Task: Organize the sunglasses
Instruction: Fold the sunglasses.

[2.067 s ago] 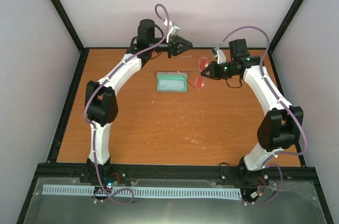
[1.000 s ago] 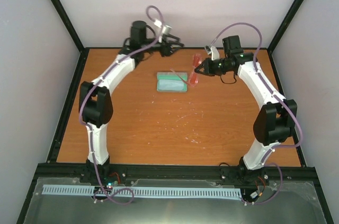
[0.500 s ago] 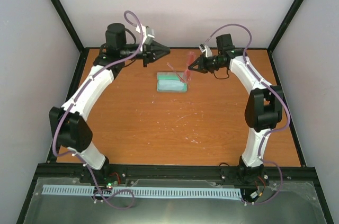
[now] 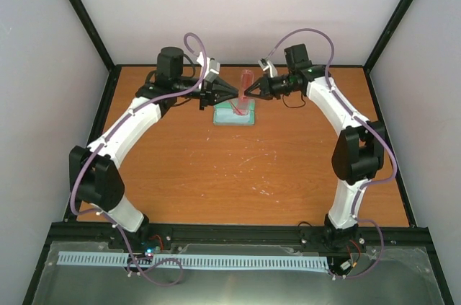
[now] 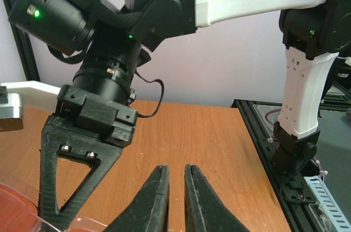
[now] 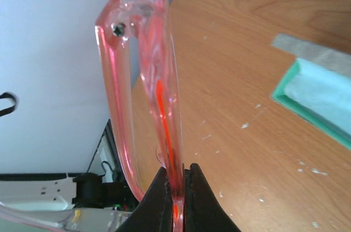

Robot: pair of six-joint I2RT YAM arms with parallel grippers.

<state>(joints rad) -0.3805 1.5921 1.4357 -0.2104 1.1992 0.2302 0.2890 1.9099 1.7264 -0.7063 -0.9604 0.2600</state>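
The sunglasses [image 4: 243, 87], with a translucent red-pink frame, stand on edge in the air just above the green case [image 4: 232, 117]. My right gripper [image 4: 249, 93] is shut on the frame; in the right wrist view the pink frame [image 6: 159, 78] rises from between its fingertips [image 6: 176, 173]. My left gripper [image 4: 232, 93] points at the sunglasses from the left, very close. In the left wrist view its jaws [image 5: 175, 168] are almost together with nothing between them. A red lens edge [image 5: 22, 210] shows at the bottom left there.
The open case shows a pale teal inside, also in the right wrist view [image 6: 321, 100]. The right gripper's black body [image 5: 82, 150] fills the left of the left wrist view. Black frame rails [image 4: 94, 139] border the wooden table [image 4: 238, 175].
My right gripper has carried the sunglasses left, to above the case, and turned them on edge. My left gripper has swung left and back and now meets them tip to tip.
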